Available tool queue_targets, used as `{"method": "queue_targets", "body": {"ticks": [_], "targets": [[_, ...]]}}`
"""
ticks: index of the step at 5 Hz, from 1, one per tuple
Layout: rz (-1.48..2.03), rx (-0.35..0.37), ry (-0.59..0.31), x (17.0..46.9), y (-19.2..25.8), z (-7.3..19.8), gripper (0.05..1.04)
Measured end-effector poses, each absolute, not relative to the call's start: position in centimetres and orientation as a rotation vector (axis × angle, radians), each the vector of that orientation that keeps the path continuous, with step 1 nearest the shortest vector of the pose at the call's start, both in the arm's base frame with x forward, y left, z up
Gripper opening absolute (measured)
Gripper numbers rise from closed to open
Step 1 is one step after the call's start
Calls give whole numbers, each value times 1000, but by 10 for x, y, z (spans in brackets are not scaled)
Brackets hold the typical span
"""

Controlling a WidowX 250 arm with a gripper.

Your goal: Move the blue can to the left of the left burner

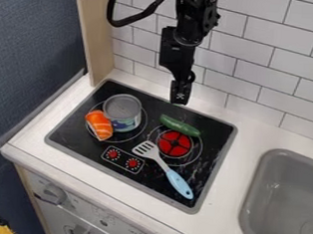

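"So, gripper (pixel 179 99)?"
"Can't tell if jaws are released or clenched."
"Can (pixel 124 114)?"
"Lower left of jaws in view, on left burner (pixel 143 126). Cucumber (pixel 180 126) below jaws."

White counter (pixel 224 193), black stovetop (pixel 68 134) set into it, and it's busy! Blue can (pixel 123 114) on the left burner, orange-and-white toy (pixel 99 125) right beside it; green cucumber (pixel 180 126) behind the red disc (pixel 174 144), spatula (pixel 179 184) slanting across the front.
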State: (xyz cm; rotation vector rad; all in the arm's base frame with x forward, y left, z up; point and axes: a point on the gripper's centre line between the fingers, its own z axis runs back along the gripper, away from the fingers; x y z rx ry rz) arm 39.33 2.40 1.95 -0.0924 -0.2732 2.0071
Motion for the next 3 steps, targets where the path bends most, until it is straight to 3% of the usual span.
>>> {"method": "queue_targets", "body": {"ticks": [3], "targets": [[1734,65,-246,352,32,-26,1000]]}}
